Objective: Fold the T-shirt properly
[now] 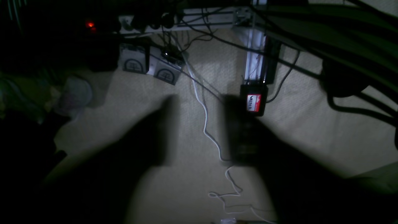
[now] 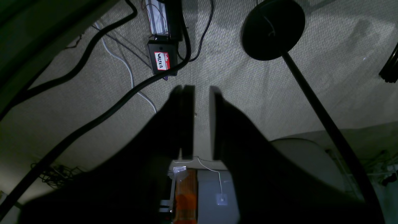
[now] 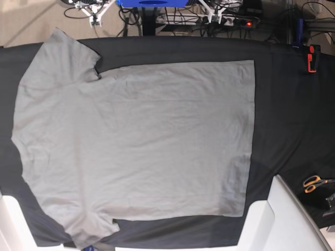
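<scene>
Grey T-shirt [image 3: 136,141]: soft matt cotton-like knit, lightly creased, spread flat. Beneath it, black table cloth [image 3: 282,104], matt woven fabric, smoother and darker. At three o'clock on the cloth, scissors [image 3: 314,183] with glossy orange plastic handles; at two o'clock, an orange clamp [image 3: 312,58], shiny plastic too. Out from the wrist cameras: carpet [image 2: 248,87], pale beige, coarse looped weave, rough and dull. Black cable [image 2: 93,121] across it, thick, smooth rubbery sheen; thin white cord [image 1: 205,124], slick plastic. Black box [image 2: 163,60] at twelve o'clock, matt plastic with a glossy paper sticker. Lamp base [image 2: 273,29], dark disc, satin finish.
</scene>
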